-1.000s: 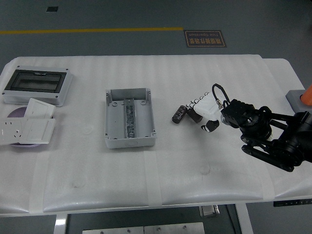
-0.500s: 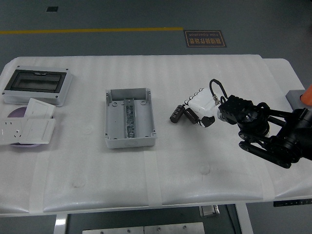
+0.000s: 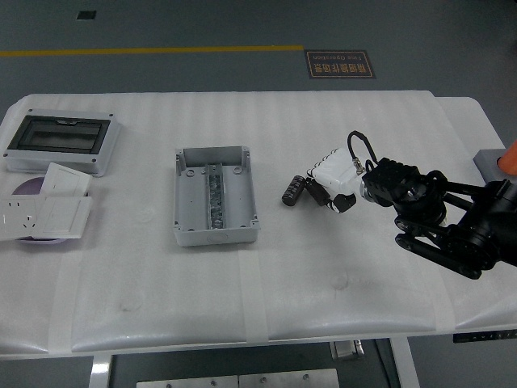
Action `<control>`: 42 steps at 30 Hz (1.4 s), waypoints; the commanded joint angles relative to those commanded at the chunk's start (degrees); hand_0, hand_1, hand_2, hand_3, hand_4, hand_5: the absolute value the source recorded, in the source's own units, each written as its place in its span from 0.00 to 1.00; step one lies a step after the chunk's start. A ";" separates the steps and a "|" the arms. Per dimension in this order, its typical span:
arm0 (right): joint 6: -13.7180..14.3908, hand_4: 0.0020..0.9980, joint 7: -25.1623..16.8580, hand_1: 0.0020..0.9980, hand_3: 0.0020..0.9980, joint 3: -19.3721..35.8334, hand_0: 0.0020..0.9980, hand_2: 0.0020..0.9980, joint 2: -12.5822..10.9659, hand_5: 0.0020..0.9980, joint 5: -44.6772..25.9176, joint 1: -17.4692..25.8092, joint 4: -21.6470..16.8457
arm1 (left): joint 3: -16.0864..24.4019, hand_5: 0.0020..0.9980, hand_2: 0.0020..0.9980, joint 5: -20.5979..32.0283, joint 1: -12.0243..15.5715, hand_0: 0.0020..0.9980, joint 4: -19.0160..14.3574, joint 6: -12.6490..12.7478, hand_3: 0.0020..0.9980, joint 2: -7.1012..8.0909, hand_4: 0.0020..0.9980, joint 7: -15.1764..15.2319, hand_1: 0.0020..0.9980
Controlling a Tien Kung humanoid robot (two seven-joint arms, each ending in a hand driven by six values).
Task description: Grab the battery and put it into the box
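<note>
The battery (image 3: 293, 191), a small dark cylinder, lies on the white table (image 3: 339, 275) right of centre. My right hand (image 3: 325, 183), white with a black arm behind it, reaches in from the right. Its fingertips (image 3: 317, 192) are bent down right beside the battery's right end, touching or nearly touching it. Nothing is closed around the battery. The grey open box (image 3: 214, 196) stands about a hand's width to the left of the battery, with a metal rail along its floor. My left arm is out of view.
A grey enclosure with a dark window lid (image 3: 60, 141) sits at the far left back. White socket plates (image 3: 44, 212) lie in front of it over a purple disc. A grey block (image 3: 490, 165) sits at the table's right edge.
My right hand moved slightly left toward the battery, nudging it a little to the left. Over the last half second it has barely shifted.
</note>
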State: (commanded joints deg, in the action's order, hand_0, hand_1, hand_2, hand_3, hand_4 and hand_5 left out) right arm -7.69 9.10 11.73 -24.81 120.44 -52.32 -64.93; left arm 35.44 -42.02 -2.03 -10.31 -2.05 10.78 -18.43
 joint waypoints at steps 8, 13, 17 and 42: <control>0.21 0.59 -0.11 0.78 0.83 0.07 0.78 0.80 0.12 0.19 -0.41 0.42 0.30 | -0.66 0.38 0.62 0.72 -0.05 0.65 0.00 0.13 0.63 -0.04 0.54 0.23 0.67; 0.69 0.59 0.03 0.78 0.83 -0.11 0.78 0.80 0.09 0.19 -0.74 0.59 0.58 | -0.84 0.38 0.62 0.94 -0.09 0.65 0.00 0.25 0.63 -0.08 0.54 0.33 0.67; 2.48 0.59 0.72 0.78 0.83 -0.99 0.78 0.79 -0.36 0.19 -1.68 0.13 0.15 | -0.62 0.38 0.62 0.70 -0.02 0.65 0.00 0.33 0.63 -0.10 0.54 0.33 0.67; 29.32 0.57 7.49 0.72 0.77 8.14 0.68 0.71 1.00 0.19 -21.74 3.17 -18.45 | 1.06 0.39 0.62 -0.88 0.75 0.65 0.00 0.59 0.63 -0.27 0.53 -0.01 0.67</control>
State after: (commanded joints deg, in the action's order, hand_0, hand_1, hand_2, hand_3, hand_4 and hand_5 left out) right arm 21.63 16.60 19.86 -23.82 98.70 -49.15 -83.38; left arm 36.49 -42.90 -1.28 -10.31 -1.46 10.51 -18.44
